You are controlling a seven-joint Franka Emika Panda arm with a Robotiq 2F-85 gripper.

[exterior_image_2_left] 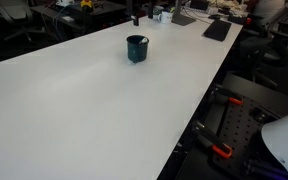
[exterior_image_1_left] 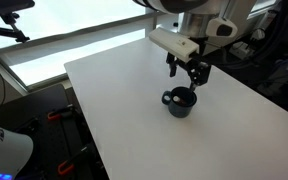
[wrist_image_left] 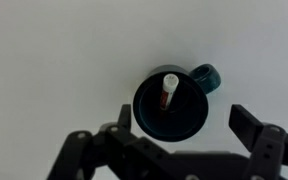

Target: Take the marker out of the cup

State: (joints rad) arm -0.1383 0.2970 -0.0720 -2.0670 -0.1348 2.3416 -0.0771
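The dark navy cup [wrist_image_left: 171,105] stands upright on the white table, its handle [wrist_image_left: 207,76] at the upper right in the wrist view. The marker [wrist_image_left: 167,93] leans inside it, pale body up, reddish part lower. My gripper [wrist_image_left: 182,122] is open above the cup, its fingers on either side of the rim, not touching. In an exterior view the gripper [exterior_image_1_left: 191,74] hangs just above the cup [exterior_image_1_left: 180,101]. In an exterior view the cup [exterior_image_2_left: 136,48] shows at the far end of the table; only a dark bit of the gripper is at the top edge there.
The white table [exterior_image_1_left: 134,100] is wide and bare around the cup. A dark keyboard [exterior_image_2_left: 217,30] and clutter lie on its far end. Red-handled clamps [exterior_image_2_left: 219,150] and dark equipment sit beside the table edge.
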